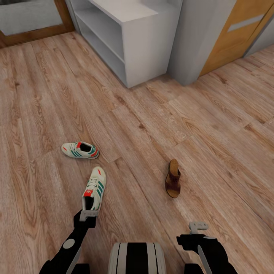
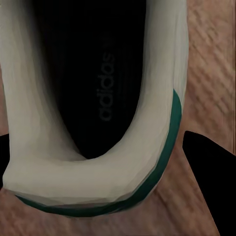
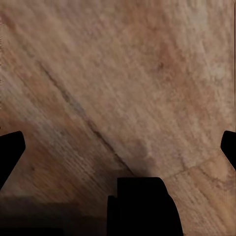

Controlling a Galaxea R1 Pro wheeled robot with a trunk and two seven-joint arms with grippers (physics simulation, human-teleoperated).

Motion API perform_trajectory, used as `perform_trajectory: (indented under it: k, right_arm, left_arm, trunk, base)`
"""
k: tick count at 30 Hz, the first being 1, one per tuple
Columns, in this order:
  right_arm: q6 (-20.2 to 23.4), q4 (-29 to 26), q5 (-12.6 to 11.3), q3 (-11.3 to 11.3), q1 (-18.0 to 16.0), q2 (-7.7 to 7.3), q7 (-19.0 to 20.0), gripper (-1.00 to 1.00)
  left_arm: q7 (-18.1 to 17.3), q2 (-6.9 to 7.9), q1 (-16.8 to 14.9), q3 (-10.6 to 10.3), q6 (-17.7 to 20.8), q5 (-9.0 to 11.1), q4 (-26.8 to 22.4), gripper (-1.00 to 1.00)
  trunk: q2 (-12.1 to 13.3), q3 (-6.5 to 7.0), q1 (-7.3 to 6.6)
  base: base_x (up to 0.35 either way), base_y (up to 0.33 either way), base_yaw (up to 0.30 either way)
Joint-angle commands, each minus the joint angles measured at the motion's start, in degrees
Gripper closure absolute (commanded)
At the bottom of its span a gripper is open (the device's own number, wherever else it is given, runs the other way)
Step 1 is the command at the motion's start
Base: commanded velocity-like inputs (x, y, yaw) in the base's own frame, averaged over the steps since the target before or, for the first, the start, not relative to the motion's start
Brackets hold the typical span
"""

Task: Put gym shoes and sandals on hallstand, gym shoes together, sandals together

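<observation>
**Left claw gripping a sneaker heel**

Head view: left gripper sits at the heel of the near sneaker, in a heel grab. The other sneaker and one sandal lie on the floor; rack is well ahead (top cut off).

Left wrist: fingers partly closed, gripping the heel between them.

Right wrist: right gripper spread over bare planks
</observation>
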Motion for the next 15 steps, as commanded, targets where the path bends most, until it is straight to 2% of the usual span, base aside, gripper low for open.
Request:
perform_trajectory:
  k: [1,13,15]
  right_arm:
    - [0.3,-0.2,0.0,-0.1,0.0,0.01,-0.1,-1.0]
    - [0.3,-0.2,0.1,0.1,0.0,0.01,-0.1,-1.0]
    - [-5.4,-0.2,-0.2,0.1,0.0,0.01,0.0,-1.0]
  left_arm:
    - [0.1,-0.02,0.0,0.2,-0.2,-0.5,0.0,1.0]
    - [0.1,0.01,0.0,0.4,0.1,-0.4,-0.7,1.0]
    - [0.2,0.05,0.0,1.6,0.2,-0.4,-3.4,1.0]
  trunk:
    - [0.0,0.2,-0.03]
    - [0.2,2.86,-0.34]
    - [0.2,3.3,-0.39]
  base:
    - [0.0,0.0,0.0]
    - [0.0,0.0,0.0]
    - [0.0,0.0,0.0]
